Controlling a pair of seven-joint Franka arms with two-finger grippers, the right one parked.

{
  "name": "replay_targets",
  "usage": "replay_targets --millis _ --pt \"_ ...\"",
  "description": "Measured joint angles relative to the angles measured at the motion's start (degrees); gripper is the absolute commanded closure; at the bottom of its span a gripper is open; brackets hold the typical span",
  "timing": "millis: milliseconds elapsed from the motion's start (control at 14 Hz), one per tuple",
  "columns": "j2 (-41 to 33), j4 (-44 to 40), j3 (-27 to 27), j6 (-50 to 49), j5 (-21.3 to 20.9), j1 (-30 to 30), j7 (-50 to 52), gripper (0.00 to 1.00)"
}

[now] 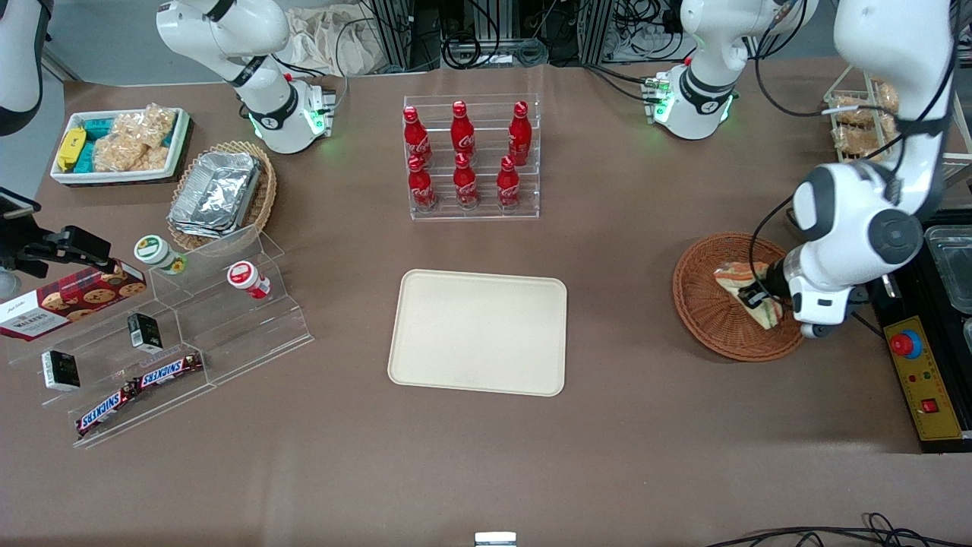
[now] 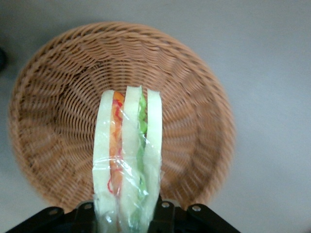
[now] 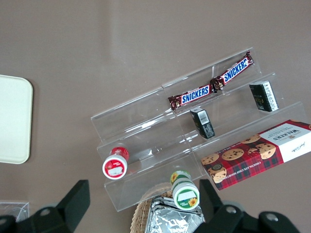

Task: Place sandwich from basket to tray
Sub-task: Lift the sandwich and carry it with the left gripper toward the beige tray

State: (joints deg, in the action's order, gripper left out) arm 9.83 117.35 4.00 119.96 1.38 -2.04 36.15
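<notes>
Left gripper (image 1: 762, 295) is clamped on the sandwich (image 2: 127, 158) over the round reddish-brown wicker basket (image 1: 706, 304), toward the working arm's end of the table. Sandwich: 3 white bread slices w/ orange-red and green filling layers, in clear wrap, held edge-on above basket floor. Cream rectangular tray (image 1: 478, 331) sits well apart, nothing on it.

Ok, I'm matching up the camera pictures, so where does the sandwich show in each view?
Front view: the sandwich lies in the round basket at the working arm's end of the table, with the gripper on it.
Left wrist view: the sandwich stands edge-on over the basket, held at the gripper.
Right wrist view: not in it.
Shared landmark: the basket.
</notes>
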Motion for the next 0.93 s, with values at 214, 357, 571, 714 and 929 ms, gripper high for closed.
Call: replay_targets --millis 214,357,571,714,929 --pt "-2.78 -9.63 7.22 -12.79 0.02 0.33 0.22 1.00" --pt "-2.19 -11.09 13.16 -12.58 0.03 0.51 0.35 1.00" --pt "1.85 -11.12 20.73 -3.91 -0.12 1.10 0.45 1.00" --pt "5.95 -11.13 23.12 3.33 -2.19 3.48 0.42 1.00" --pt "12.92 -11.17 23.49 14.37 -6.29 8.74 1.27 1.00"
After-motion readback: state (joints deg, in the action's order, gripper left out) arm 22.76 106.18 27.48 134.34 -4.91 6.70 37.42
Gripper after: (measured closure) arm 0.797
